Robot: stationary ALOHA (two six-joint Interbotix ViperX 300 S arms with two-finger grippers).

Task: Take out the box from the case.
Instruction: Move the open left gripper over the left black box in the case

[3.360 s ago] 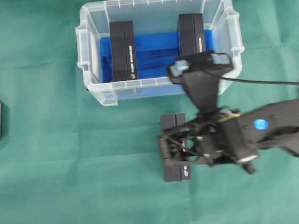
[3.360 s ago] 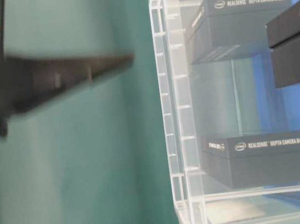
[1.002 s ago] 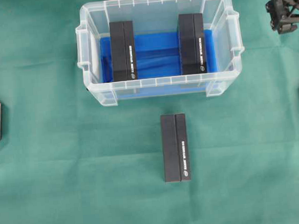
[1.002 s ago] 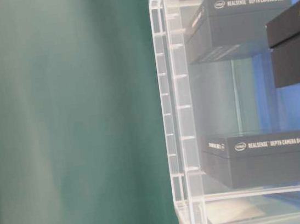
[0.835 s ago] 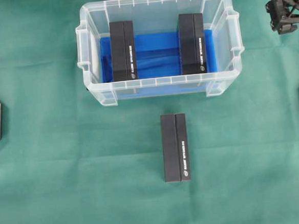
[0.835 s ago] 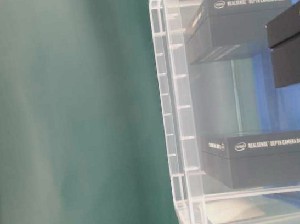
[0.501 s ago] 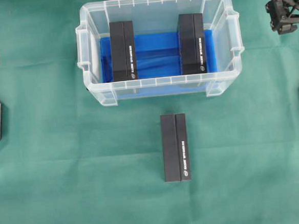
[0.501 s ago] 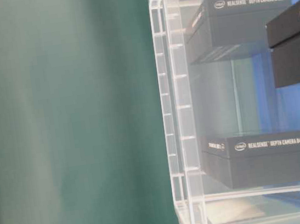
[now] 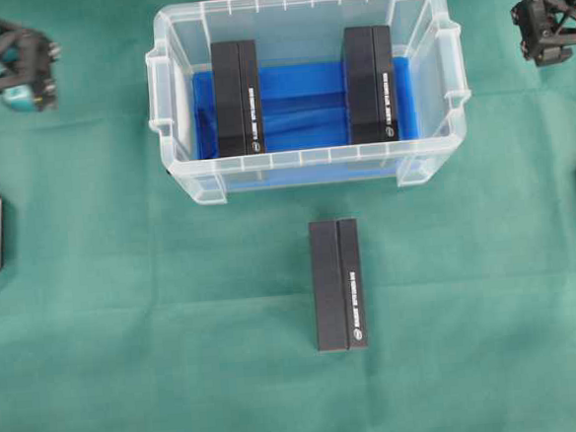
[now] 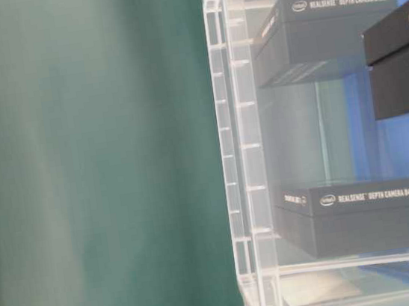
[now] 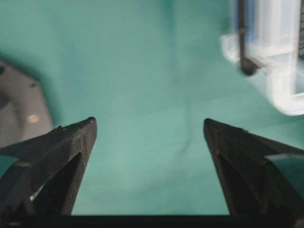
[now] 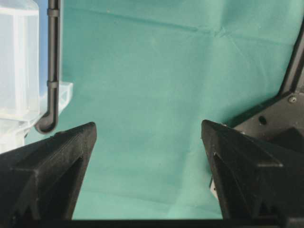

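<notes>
So we stand between picks: one box [image 9: 337, 285] lies out on the green cloth [image 9: 128, 336], near of the case [image 9: 309, 157]
Two boxes remain on its blue lining, left box [image 9: 236, 98] and right box [image 9: 370, 85]; our left gripper [image 11: 149, 128] and right gripper [image 12: 148, 130] both gape wide, empty; next we reach in over the left one

Left gripper [image 9: 11, 67] sits up in the far left corner of the overhead view, only partly in frame, its jaws spread wide with nothing between the fingertips [image 11: 76, 137] (wrist cam shows it clearly). Right gripper [image 9: 551, 22] is parked in the far right corner, also cut off by the frame edge, jaws wide apart and empty too.
</notes>
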